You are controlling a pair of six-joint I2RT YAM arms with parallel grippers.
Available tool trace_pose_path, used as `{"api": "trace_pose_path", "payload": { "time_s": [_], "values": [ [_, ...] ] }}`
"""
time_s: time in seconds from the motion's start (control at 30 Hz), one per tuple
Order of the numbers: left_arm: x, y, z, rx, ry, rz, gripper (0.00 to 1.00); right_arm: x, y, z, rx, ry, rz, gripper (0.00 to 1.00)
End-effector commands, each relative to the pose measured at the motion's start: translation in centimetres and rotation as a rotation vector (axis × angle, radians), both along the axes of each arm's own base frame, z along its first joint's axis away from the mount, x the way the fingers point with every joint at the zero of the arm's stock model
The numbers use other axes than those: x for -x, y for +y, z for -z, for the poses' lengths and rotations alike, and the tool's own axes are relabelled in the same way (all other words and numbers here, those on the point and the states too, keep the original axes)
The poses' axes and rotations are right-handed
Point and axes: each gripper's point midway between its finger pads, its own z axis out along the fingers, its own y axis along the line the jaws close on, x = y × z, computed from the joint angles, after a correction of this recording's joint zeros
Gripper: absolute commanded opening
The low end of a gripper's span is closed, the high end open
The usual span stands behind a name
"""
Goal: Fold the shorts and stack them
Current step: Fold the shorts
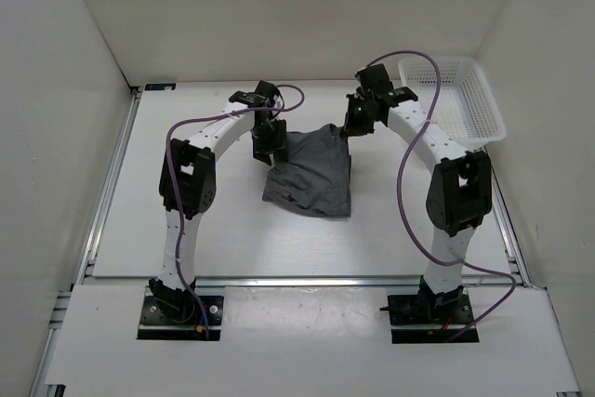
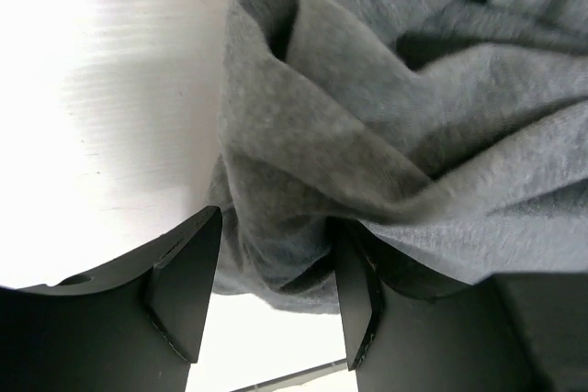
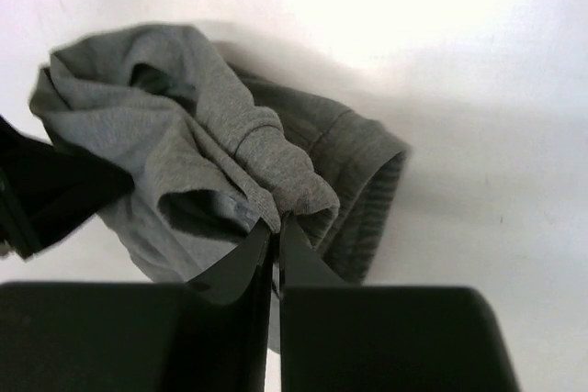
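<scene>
The shorts [image 1: 311, 174] lie bunched in a soft grey heap at the middle of the white table [image 1: 186, 239], between my two arms. The knit is matte and finely ribbed, creased into deep rolling folds, with a stitched hem curling along one edge. My right gripper [image 3: 276, 227] pinches a thin fold at the far right corner of the cloth, its dark tapered fingers pressed flat together. My left gripper [image 2: 276, 263] stands at the far left edge of the heap, jaws apart, with a rounded bulge of fabric sitting between the smooth black fingers. A white mesh basket [image 1: 488, 90] sits at the far right.
</scene>
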Motion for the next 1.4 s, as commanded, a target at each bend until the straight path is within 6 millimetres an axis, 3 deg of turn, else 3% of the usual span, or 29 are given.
{"api": "trace_pose_path", "payload": {
  "time_s": [0.0, 0.03, 0.07, 0.1, 0.13, 0.17, 0.23, 0.27, 0.3, 0.33, 0.4, 0.43, 0.47, 0.5, 0.57, 0.6, 0.63, 0.7, 0.8, 0.83, 0.9, 0.93, 0.97, 1.03, 1.07, 1.2, 1.3, 1.33, 1.37],
  "values": [
    [-2.0, -0.1, -3.0, 0.072, -0.065, -0.015, 0.62, -3.0, -0.7, 0.3, 0.051, -0.037, 0.064, 0.00],
    [-2.4, -0.2, -2.8, 0.099, -0.053, -0.018, 0.62, -4.4, -0.4, 1.4, 0.062, -0.030, 0.082, 0.00],
    [-2.6, -0.5, -1.7, 0.108, -0.029, -0.012, 0.62, -5.2, -0.5, 2.0, 0.075, -0.031, 0.106, 0.07],
    [-3.3, -0.8, -2.3, 0.144, -0.036, -0.012, 0.62, -6.3, -0.4, 1.3, 0.078, -0.055, 0.118, 0.14],
    [-3.5, -0.5, -2.3, 0.150, -0.024, -0.019, 0.62, -6.6, -0.3, 2.6, 0.090, -0.031, 0.116, 0.21],
    [-3.7, -0.5, -2.6, 0.154, -0.034, -0.019, 0.62, -6.8, -0.4, 2.1, 0.092, -0.037, 0.131, 0.34],
    [-3.6, -0.3, -3.8, 0.149, -0.056, -0.022, 0.62, -6.6, -0.5, 1.4, 0.085, -0.051, 0.132, 0.43],
    [-3.6, -0.2, -5.4, 0.158, -0.090, -0.012, 0.62, -6.6, -0.8, 1.0, 0.093, -0.066, 0.143, 0.53],
    [-3.6, 0.2, -5.9, 0.160, -0.097, -0.021, 0.63, -6.6, -1.2, 0.7, 0.104, -0.082, 0.156, 0.54],
    [-3.6, 0.8, -6.3, 0.161, -0.102, -0.031, 0.63, -6.2, -1.3, -0.5, 0.096, -0.100, 0.158, 0.54],
    [-3.3, 1.4, -7.8, 0.168, -0.123, -0.039, 0.63, -5.4, -1.9, -0.3, 0.110, -0.095, 0.166, 0.54],
    [-3.3, 1.9, -8.1, 0.169, -0.127, -0.050, 0.63, -4.9, -2.1, -1.3, 0.103, -0.110, 0.167, 0.54],
    [-3.3, 1.9, -8.6, 0.172, -0.137, -0.049, 0.63, -4.1, -2.4, -0.6, 0.113, -0.089, 0.165, 0.52],
    [-3.3, 2.0, -9.0, 0.175, -0.146, -0.049, 0.62, -3.9, -2.5, -1.7, 0.097, -0.110, 0.174, 0.49],
    [-3.2, 2.1, -8.7, 0.164, -0.140, -0.053, 0.53, -3.0, -1.9, -1.3, 0.083, -0.099, 0.151, 0.39],
    [-3.1, 2.0, -8.7, 0.173, -0.137, -0.049, 0.49, -2.8, -1.6, -1.4, 0.065, -0.090, 0.149, 0.28],
    [-3.1, 1.9, -8.2, 0.173, -0.121, -0.060, 0.44, -2.5, -0.4, -1.6, 0.029, -0.086, 0.113, 0.23],
    [-3.8, 1.4, -7.3, 0.188, -0.106, -0.062, 0.29, -3.0, 0.5, -0.8, 0.008, -0.065, 0.091, 0.13],
    [-5.1, 0.7, -6.8, 0.204, -0.114, -0.056, 0.16, -3.9, 2.5, 0.4, -0.035, -0.034, 0.051, 0.12],
    [-5.5, 0.6, -4.9, 0.196, -0.081, -0.067, 0.14, -4.3, 2.9, 0.8, -0.041, -0.027, 0.044, 0.12],
    [-6.8, 0.1, -4.3, 0.199, -0.091, -0.066, 0.11, -5.4, 3.5, 2.7, -0.033, 0.009, 0.039, 0.12],
    [-7.1, 0.0, -2.3, 0.188, -0.061, -0.069, 0.11, -5.9, 3.7, 3.4, -0.031, 0.015, 0.039, 0.11],
    [-7.9, -0.2, -2.4, 0.194, -0.078, -0.067, 0.11, -6.1, 3.7, 5.4, -0.013, 0.052, 0.054, 0.11],
    [-8.8, 0.1, -1.1, 0.161, -0.083, -0.092, 0.11, -7.1, 3.5, 6.6, 0.014, 0.048, 0.073, 0.08],
    [-9.1, 0.2, 0.6, 0.143, -0.064, -0.098, 0.11, -7.2, 3.1, 8.6, 0.043, 0.075, 0.102, 0.07],
    [-10.4, 0.5, 2.5, 0.131, -0.061, -0.121, 0.16, -7.6, 1.8, 10.9, 0.093, 0.104, 0.160, 0.04],
    [-10.7, 0.5, 2.2, 0.130, -0.076, -0.103, 0.24, -7.2, 1.6, 10.6, 0.093, 0.106, 0.160, 0.03],
    [-10.8, 0.6, 1.5, 0.127, -0.092, -0.106, 0.31, -7.0, 1.5, 10.5, 0.094, 0.107, 0.160, 0.03],
    [-11.0, 0.6, -0.2, 0.134, -0.127, -0.092, 0.38, -7.3, 1.4, 8.7, 0.092, 0.068, 0.158, 0.03]
  ]
}}
